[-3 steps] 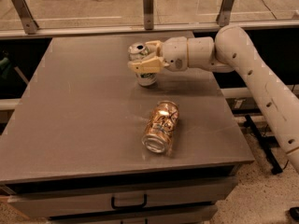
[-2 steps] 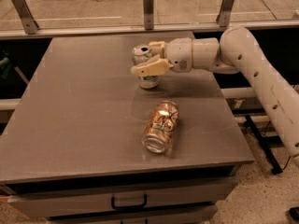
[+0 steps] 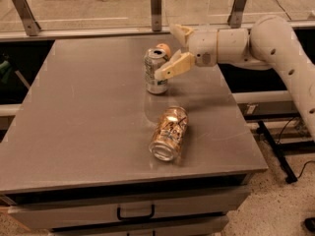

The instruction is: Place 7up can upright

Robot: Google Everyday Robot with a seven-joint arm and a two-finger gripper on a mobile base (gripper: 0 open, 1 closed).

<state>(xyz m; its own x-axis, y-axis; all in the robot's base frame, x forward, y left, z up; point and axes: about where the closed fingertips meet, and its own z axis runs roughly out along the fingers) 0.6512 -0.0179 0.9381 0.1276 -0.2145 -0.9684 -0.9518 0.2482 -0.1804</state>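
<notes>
The 7up can (image 3: 155,73), silver with green lettering, stands upright on the grey table (image 3: 88,117), back of centre. My gripper (image 3: 166,53) is just right of the can, open and holding nothing. Its near finger (image 3: 172,67) reaches toward the can's right side, and its far finger (image 3: 180,34) points away behind the can. I cannot tell whether the near fingertip still touches the can. A small orange round shape (image 3: 163,49) shows just behind the can's top.
A larger orange-gold patterned can (image 3: 170,132) lies on its side in front of the 7up can. A rail with metal posts (image 3: 156,4) runs along the table's back edge. A drawer with a handle (image 3: 135,213) is below the front edge.
The gripper was partly open around the 7up can. Its fingers have since spread and the hand has drawn back to the right, leaving the can standing on the table.
</notes>
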